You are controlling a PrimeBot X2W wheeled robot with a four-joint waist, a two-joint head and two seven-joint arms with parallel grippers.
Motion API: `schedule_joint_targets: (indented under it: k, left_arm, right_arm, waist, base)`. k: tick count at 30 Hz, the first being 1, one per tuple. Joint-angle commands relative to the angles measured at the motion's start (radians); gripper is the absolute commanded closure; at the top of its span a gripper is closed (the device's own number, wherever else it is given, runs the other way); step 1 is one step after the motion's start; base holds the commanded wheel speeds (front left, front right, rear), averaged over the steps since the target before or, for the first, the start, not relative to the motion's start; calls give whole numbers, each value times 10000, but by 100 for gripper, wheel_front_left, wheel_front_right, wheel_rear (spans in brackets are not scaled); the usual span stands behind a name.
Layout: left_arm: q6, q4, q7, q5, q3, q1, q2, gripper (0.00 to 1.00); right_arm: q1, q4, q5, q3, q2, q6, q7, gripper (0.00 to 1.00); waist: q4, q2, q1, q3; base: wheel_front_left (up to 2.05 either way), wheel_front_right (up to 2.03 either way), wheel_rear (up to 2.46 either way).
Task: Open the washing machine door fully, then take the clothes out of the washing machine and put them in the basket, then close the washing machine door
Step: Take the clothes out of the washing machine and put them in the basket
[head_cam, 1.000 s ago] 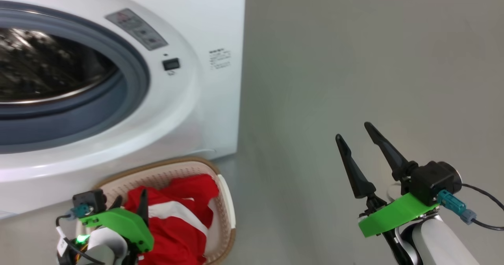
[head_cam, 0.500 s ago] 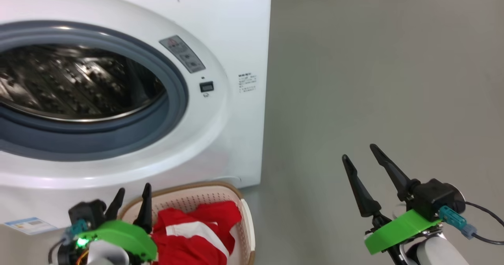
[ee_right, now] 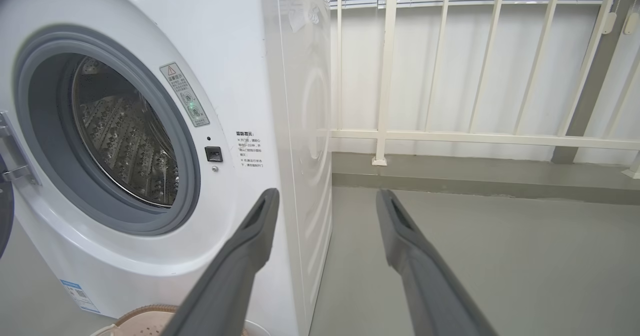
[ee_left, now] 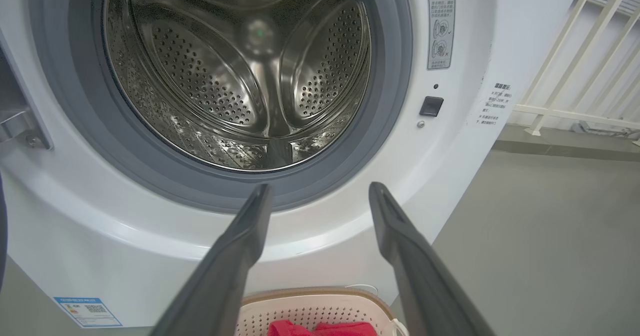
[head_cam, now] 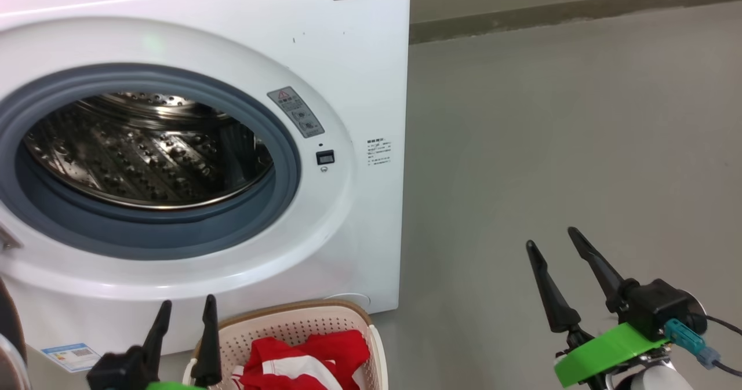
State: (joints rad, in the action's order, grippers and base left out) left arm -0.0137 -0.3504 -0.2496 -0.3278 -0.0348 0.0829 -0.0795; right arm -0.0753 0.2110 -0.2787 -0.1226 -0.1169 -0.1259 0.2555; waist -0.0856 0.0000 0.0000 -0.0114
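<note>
The washing machine (head_cam: 348, 88) stands white at the left, its grey ring around a bare steel drum (ee_left: 235, 76). A dark sliver of the washing machine door (head_cam: 8, 326) shows at the far left, swung away from the opening. On the floor below the opening sits the basket (head_cam: 278, 331) with the red and white clothes (head_cam: 324, 355) lying in it. My left gripper (head_cam: 187, 304) is open just left of the basket's rim, fingers pointing up at the drum, holding nothing. My right gripper (head_cam: 550, 238) is open over bare floor to the right.
Grey floor (head_cam: 550, 117) stretches right of the machine. A white railing (ee_right: 450, 137) on a low kerb runs behind it. The door hinge bracket (ee_left: 20, 126) juts out at the opening's left side. Stickers sit on the machine's front, one low by the floor (head_cam: 69, 355).
The head camera has tilted up, so more of the machine shows. My left gripper has lifted off the clothes in the basket and drawn to its left rim, open. The right gripper has risen a little, still open.
</note>
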Motion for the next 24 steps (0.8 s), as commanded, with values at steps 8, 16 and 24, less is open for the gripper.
schedule_joint_targets:
  k: [8,16,24]
  left_arm:
    - [168,2085,163,-97,466,-1187,-342,0]
    - [318,2954,224,-202,563,-1895,-344,0]
    - [471,3047,355,-183,545,-2037,-407,0]
  right_arm:
    - [336,-445,368,408,123,-48,63,0]
    - [661,-482,536,553,128,-48,63,0]
    - [644,-460,545,475,100,-48,63,0]
  waist:
    - [156,0,0,-334]
    - [317,0,0,-500]
    - [312,0,0,-558]
  base:
    - [0,0,0]
    - [0,0,0]
    - [0,0,0]
